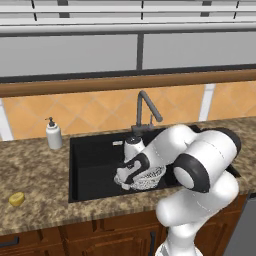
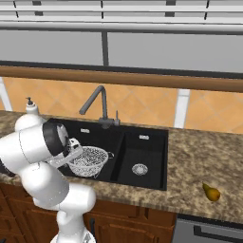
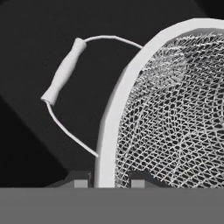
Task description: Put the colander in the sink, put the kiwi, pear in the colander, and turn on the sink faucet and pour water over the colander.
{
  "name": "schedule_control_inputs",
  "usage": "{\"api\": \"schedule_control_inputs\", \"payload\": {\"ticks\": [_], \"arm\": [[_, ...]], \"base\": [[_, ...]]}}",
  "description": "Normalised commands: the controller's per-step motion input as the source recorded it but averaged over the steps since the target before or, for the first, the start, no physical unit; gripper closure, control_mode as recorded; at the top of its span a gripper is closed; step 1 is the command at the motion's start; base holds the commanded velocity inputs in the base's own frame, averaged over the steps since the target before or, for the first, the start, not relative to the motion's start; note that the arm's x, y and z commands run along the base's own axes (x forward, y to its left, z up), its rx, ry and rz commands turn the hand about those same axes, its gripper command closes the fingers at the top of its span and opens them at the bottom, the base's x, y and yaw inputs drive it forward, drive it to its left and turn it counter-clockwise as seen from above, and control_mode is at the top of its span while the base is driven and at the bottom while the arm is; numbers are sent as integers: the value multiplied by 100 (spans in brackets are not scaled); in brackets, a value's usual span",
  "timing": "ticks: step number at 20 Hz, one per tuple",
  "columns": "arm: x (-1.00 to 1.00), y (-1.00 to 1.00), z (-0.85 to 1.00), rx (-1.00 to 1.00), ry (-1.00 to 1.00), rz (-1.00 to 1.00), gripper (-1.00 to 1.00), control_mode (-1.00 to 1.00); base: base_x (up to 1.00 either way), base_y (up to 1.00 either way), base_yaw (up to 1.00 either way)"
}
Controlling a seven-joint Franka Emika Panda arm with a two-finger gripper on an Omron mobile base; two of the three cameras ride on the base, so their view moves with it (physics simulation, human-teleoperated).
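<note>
The sink [image 1: 95, 150] lies under and around the jaws, its large basin directly below them and the smaller basin off to the arm's right. The faucet [image 1: 146, 111] stands behind the jaws at the sink's back rim. The colander [image 2: 88, 161] hangs in the large basin, and the gripper [image 3: 106, 183] is closed tight on its rim, one fingertip [image 3: 80, 183] outside the white band and the other inside against the mesh, with a wire handle [image 3: 64, 76] looping just past the jaws on the outer side. Whether the bowl's base already touches the basin floor I cannot tell. The pear [image 1: 16, 199] sits far to the right of the jaws on the counter [image 1: 35, 170], and the kiwi [image 2: 211, 192] far to the left, both well apart from the sink. The risk I see: the pinch is on a thin rim at one edge, so the bowl could swing or tip, and if let go before it rests flat it may land tilted or roll toward the drain; a sideways move could also knock it against the basin wall or the faucet. Counted: one sink with two basins, one faucet, one colander, one pear, one kiwi, one soap bottle [image 1: 53, 135].
</note>
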Motion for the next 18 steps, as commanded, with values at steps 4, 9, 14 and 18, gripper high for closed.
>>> {"api": "schedule_control_inputs", "payload": {"ticks": [4, 9, 14, 18], "arm": [[33, -1, -26, 0, -2, -18, 100, -100], [28, 0, -33, 0, -11, -17, 100, -100], [0, 0, -23, 0, -4, -7, 100, -100], [0, -3, -11, 0, 0, 0, 100, -100]], "base": [[0, 0, 0], [0, 0, 0], [0, 0, 0], [0, 0, 0]]}}
